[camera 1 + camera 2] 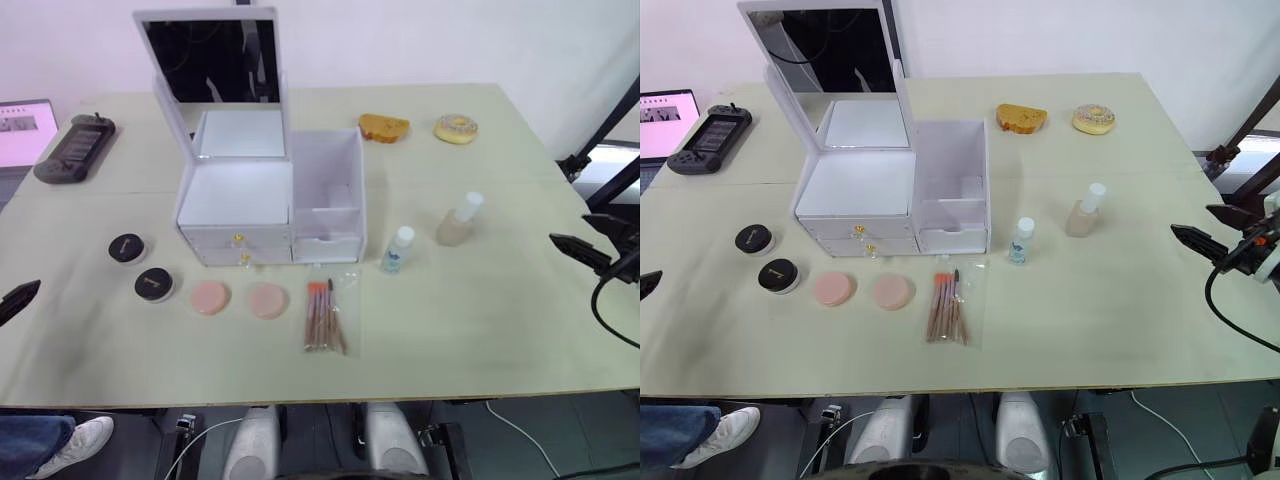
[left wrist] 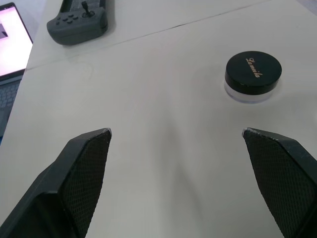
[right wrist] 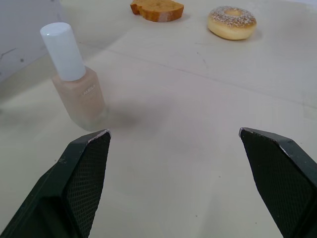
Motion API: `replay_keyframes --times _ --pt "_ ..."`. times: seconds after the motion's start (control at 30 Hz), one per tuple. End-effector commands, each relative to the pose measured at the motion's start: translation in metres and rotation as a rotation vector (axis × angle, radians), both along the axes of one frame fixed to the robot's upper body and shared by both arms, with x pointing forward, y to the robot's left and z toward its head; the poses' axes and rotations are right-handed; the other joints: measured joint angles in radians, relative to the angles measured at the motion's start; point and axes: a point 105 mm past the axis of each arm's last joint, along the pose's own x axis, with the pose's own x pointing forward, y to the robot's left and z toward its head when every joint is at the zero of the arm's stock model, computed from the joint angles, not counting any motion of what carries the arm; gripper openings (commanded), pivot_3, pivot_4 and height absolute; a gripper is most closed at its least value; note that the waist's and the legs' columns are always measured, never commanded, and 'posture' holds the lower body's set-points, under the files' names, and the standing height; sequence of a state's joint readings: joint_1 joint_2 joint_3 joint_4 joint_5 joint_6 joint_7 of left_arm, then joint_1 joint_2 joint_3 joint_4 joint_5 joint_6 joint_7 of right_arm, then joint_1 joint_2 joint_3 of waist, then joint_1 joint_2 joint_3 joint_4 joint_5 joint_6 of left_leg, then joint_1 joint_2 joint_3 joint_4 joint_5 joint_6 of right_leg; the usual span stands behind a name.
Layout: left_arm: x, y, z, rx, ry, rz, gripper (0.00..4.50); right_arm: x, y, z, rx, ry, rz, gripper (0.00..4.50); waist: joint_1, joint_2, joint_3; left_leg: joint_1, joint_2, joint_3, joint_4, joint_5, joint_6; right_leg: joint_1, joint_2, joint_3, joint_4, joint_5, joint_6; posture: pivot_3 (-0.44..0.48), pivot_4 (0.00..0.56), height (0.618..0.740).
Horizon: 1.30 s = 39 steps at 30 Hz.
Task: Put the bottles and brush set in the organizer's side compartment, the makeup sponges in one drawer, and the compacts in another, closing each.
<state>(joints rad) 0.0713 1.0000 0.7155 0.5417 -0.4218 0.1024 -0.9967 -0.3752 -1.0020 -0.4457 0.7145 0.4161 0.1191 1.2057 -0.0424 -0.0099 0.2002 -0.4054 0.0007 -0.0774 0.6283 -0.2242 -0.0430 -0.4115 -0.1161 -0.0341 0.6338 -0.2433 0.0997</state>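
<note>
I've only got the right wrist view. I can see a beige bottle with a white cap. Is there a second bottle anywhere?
Observer: Yes, a small clear bottle stands upright on the table between the beige bottle and the organizer.
Operator: Is the side compartment free to take them?
Observer: The side compartment is open at the top, and I see no bottles or brushes in it.
Operator: And the drawers?
Observer: The two drawers with gold knobs both look shut.
</note>
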Motion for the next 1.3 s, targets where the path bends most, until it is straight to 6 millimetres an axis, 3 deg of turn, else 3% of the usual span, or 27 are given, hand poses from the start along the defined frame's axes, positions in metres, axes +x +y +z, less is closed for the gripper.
replay_keyframes --times 0.03,0.27,0.63,0.87,0.97,1.1,1.3 --pt "0.0 -0.002 0.008 0.017 -0.026 -0.02 4.5 -0.001 0.0 0.013 -0.022 -0.05 0.023 4.41 0.0 0.0 0.0 0.0 0.0 0.0 0.0 0.0 0.0 0.0 0.0 0.0 0.0 0.0 0.0 0.0 0.15 0.74" --pt "0.0 -0.009 0.007 0.003 -0.035 -0.041 4.5 -0.005 0.005 0.011 -0.033 -0.068 0.084 4.41 0.0 0.0 0.0 0.0 0.0 0.001 0.0 0.0 0.0 0.0 0.0 0.001 0.0 0.0 0.0 0.0 0.15 0.74" --pt "-0.001 -0.04 0.005 -0.057 -0.011 -0.16 4.5 -0.004 0.028 0.009 -0.056 -0.053 0.182 4.41 0.001 0.0 0.0 0.001 0.0 0.002 0.0 0.0 0.0 0.0 0.0 0.002 0.0 0.0 0.0 0.0 0.15 0.74" --pt "-0.001 -0.039 0.009 -0.046 -0.016 -0.149 4.5 -0.002 0.034 0.015 -0.053 -0.053 0.185 4.41 0.003 0.0 0.0 0.001 0.0 0.002 0.001 0.0 0.0 0.0 0.0 0.002 0.0 0.0 0.0 0.0 0.15 0.74" --pt "0.003 -0.039 0.008 -0.026 0.007 -0.131 4.5 -0.005 0.039 0.019 0.024 0.009 0.206 4.41 0.003 0.0 0.0 0.001 0.0 0.002 0.001 0.0 0.0 0.0 0.0 0.002 0.0 0.0 0.0 0.0 0.15 0.74" --pt "0.014 -0.072 0.025 -0.08 0.017 -0.257 4.5 -0.01 0.046 0.029 0.053 0.044 0.221 4.41 0.008 0.0 0.0 0.001 0.0 0.002 0.001 0.0 0.0 0.0 0.0 0.002 0.0 0.0 0.0 0.0 0.15 0.74" --pt "0.04 -0.151 0.073 -0.106 0.0 -0.569 4.5 -0.021 0.056 0.039 0.057 0.076 0.217 4.41 0.036 0.0 0.0 0.0 0.0 0.002 0.002 0.0 0.0 0.0 0.0 0.002 0.0 0.0 0.0 0.0 0.15 0.74"
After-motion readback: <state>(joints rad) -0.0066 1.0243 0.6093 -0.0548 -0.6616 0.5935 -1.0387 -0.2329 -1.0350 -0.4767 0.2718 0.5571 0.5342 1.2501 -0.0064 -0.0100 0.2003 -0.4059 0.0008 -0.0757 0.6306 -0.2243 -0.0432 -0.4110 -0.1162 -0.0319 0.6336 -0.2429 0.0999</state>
